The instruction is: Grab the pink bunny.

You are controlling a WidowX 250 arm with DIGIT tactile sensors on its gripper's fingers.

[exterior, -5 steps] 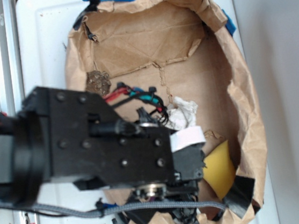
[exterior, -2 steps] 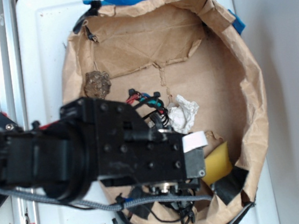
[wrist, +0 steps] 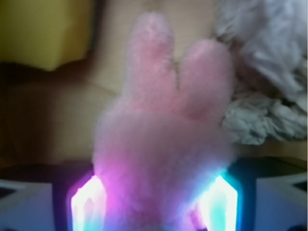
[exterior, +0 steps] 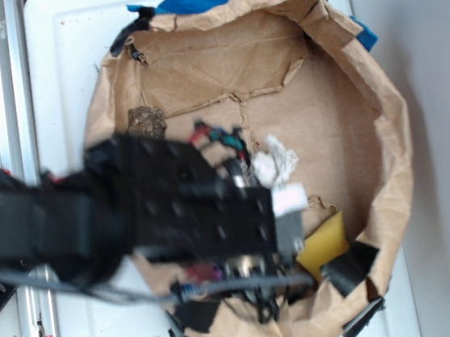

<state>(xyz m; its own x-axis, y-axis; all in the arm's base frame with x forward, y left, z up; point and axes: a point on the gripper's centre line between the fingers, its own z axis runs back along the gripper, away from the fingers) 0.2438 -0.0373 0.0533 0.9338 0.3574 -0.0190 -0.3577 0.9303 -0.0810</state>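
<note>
Reaching in from nine o'clock in the exterior view, the black arm [exterior: 77, 226] covers the lower left part of the brown paper bag [exterior: 382, 118], which lies open on a white surface [exterior: 59, 65]. At the centre of the bag a crumpled white paper ball [exterior: 277, 162] lies, and a yellow sponge wedge [exterior: 324, 242] sits at about five o'clock, just beside the arm's tip.

In the wrist view, the sponge wedge [wrist: 45, 31] is at ten o'clock. The pink bunny [wrist: 163, 144] fills the middle, ears pointing to twelve o'clock. The gripper [wrist: 156, 202] is closing on the bunny: its two glowing fingers [wrist: 86, 204] are on both sides of the plush body. The paper ball [wrist: 267, 72] is at two o'clock, touching the bunny.
</note>
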